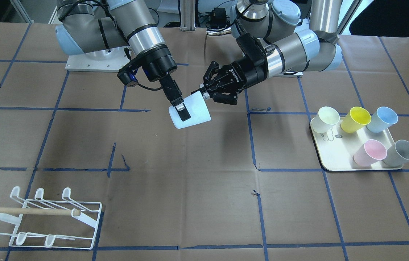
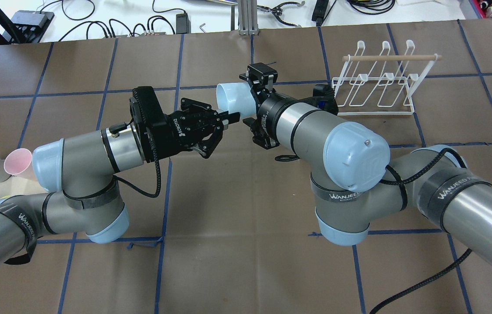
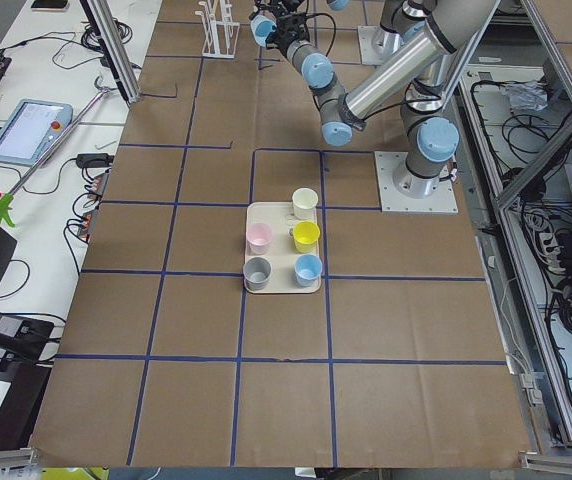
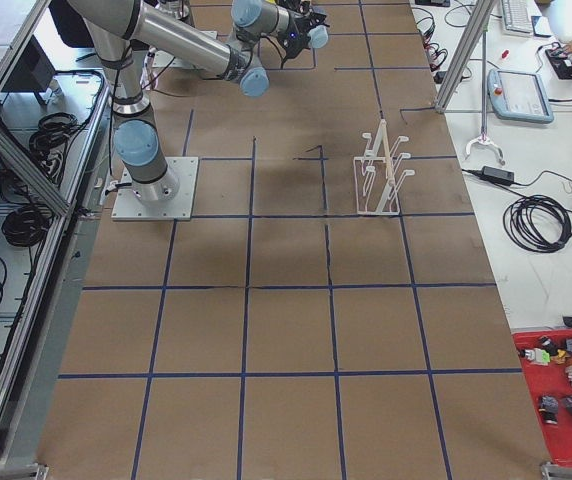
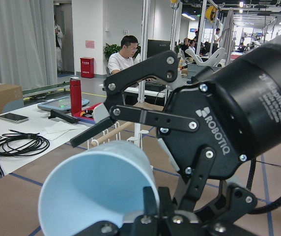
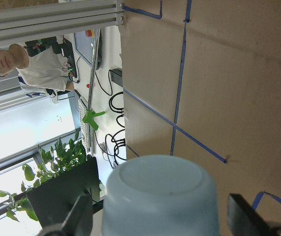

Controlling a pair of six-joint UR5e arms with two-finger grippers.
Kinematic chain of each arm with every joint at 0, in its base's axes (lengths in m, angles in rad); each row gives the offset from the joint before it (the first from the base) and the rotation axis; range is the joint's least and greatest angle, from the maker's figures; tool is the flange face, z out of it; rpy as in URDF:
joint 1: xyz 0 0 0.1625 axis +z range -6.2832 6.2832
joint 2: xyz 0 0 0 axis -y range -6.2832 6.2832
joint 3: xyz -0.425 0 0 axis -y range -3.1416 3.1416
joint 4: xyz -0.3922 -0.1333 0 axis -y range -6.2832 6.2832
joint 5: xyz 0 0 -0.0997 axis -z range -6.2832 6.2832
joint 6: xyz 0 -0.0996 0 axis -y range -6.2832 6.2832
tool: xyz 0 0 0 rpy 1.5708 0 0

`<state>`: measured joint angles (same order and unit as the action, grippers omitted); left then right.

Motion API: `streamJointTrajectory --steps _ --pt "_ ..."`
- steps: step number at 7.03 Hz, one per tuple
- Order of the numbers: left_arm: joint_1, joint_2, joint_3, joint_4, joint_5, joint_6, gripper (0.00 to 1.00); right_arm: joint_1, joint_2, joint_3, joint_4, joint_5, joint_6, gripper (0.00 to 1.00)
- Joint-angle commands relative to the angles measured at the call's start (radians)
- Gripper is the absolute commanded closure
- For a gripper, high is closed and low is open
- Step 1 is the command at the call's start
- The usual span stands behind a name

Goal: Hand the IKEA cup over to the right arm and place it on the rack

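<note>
**A:** Starting at the robot's left, what sits on the bench [image 1: 190, 203]?

**B:** A cream tray [image 1: 335, 159] carrying five cups [image 1: 356, 117]: white, yellow, blue, pink and grey.

**A:** Next along?

**B:** The left arm [image 2: 84, 157], stretched toward the middle. The left jaws are narrow and pinched on the rim of the pale blue cup [image 1: 199, 108]. In the left wrist view one fingertip [image 5: 150, 201] shows at the edge of the mouth.

**A:** So where is that cup?

**B:** In the air over the middle of the bench. It lies on its side, mouth toward the left arm, base toward the right arm [image 2: 307, 126].

**A:** And the right jaws?

**B:** They straddle the cup's wall. In the front view one finger [image 1: 182, 110] lies flat on the near side. In the right wrist view the fingers sit just beside the cup on either side. I cannot tell whether they press it.

**A:** Furthest right?

**B:** The white wire rack [image 2: 377, 87] with its wooden dowel, standing on the bench well apart from the cup.
</note>
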<state>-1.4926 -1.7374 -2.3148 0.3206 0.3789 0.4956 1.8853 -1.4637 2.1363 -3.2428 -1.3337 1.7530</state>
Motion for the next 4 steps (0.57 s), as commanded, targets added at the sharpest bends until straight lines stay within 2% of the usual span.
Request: streamJointTrajectory --steps 1,2,3,4 --pt "0.0 -0.001 0.0 0.0 0.0 0.0 0.92 0.0 -0.001 -0.002 -0.002 0.01 -0.003 0.35" --pt "0.0 -0.001 0.0 0.0 0.0 0.0 0.92 0.0 -0.001 -0.002 -0.002 0.013 -0.004 0.5" --pt "0.0 -0.001 0.0 0.0 0.0 0.0 0.91 0.0 -0.001 -0.002 -0.003 0.014 -0.004 0.58" --pt "0.0 -0.001 0.002 -0.002 0.002 0.0 0.87 -0.002 -0.001 -0.002 -0.003 0.016 -0.004 0.62"
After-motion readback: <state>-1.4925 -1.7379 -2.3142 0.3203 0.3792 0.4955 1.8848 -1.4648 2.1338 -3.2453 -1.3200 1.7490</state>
